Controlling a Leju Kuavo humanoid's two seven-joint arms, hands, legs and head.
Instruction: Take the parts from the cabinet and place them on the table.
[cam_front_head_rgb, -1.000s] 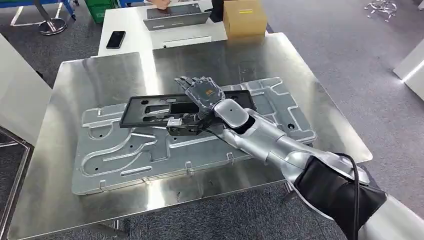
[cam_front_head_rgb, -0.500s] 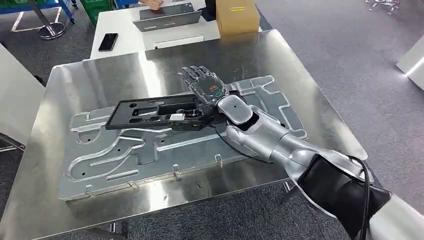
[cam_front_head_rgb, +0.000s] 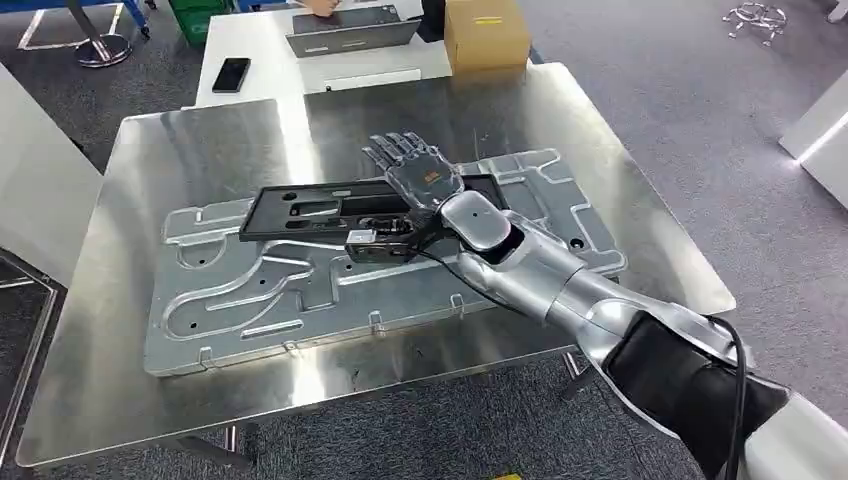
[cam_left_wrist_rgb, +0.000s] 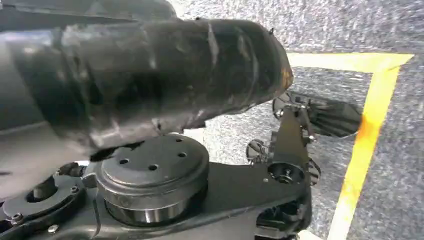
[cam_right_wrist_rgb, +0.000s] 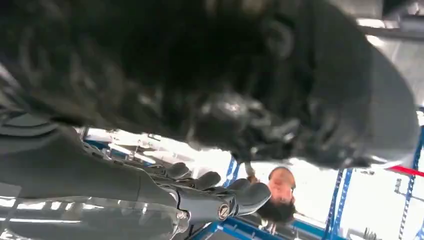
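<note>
Head view: right hand (cam_front_head_rgb: 420, 180) fingers (cam_front_head_rgb: 395, 150) spread flat above black part (cam_front_head_rgb: 300, 212).

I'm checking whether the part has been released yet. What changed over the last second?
The right robot hand opened: its fingers now stretch out flat above the black part, where they were curled over its far edge a second ago. The black part still lies on the silver plate, about where it was.
</note>
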